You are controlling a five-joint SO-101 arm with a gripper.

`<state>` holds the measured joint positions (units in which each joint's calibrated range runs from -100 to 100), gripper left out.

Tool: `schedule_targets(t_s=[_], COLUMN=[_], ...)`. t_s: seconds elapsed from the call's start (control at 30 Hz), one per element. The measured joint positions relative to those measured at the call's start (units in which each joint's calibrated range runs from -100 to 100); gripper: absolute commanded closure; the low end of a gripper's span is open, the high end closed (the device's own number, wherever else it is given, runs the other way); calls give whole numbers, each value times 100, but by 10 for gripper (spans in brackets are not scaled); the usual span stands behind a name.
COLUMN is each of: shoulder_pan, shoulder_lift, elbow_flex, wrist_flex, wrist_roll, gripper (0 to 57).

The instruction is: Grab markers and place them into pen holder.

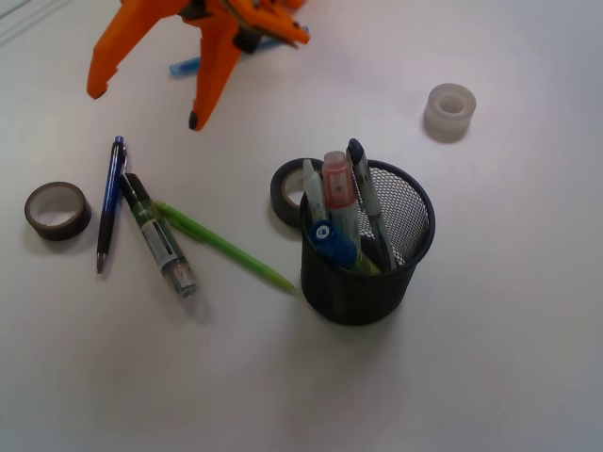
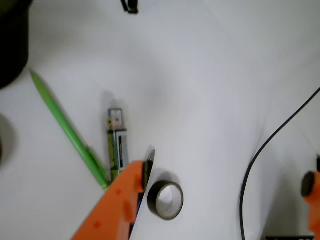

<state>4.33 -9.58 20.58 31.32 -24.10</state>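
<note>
One marker point(image 1: 158, 235), black-bodied with a green-and-white label and a clear cap, lies flat on the worktop point(image 1: 490, 358), left of the pen holder point(image 1: 366, 247) and well apart from it. At least one marker with a reddish cap point(image 1: 338, 184) already stands in the mesh cup among several other pens; how many of those are markers I cannot quite tell from the front view. So the task looks partly done, with the lying marker as the visible remainder.

Above that marker and toward the rear of the worktop, the orange gripper point(image 1: 143, 105) hangs with its jaws spread wide and nothing between them. It holds nothing and touches nothing.

Room around the marker is tight. A blue pen point(image 1: 110, 202) lies just beside it on the left, and a green pencil point(image 1: 226, 247) crosses close on the right, its tip pointing toward the cup; in the wrist view the pencil touches or nearly touches the marker near its dark end. A dark tape roll point(image 1: 57, 210) sits farther left, another point(image 1: 289, 191) leans against the holder's rear, and a white roll point(image 1: 448, 112) lies off to the right. The marker's capped end, nearer the camera, has the most open surface around it. The path to the cup crosses the pencil only.
</note>
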Motion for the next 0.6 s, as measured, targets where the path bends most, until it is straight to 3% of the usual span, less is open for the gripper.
schedule_targets(t_s=[0.3,0.6], shoulder_pan=[296,385], shoulder_lift=[1307,4033], elbow_flex=[-692,-5139], wrist_flex=[1737,4838], wrist_roll=[244,474], gripper=[233,234])
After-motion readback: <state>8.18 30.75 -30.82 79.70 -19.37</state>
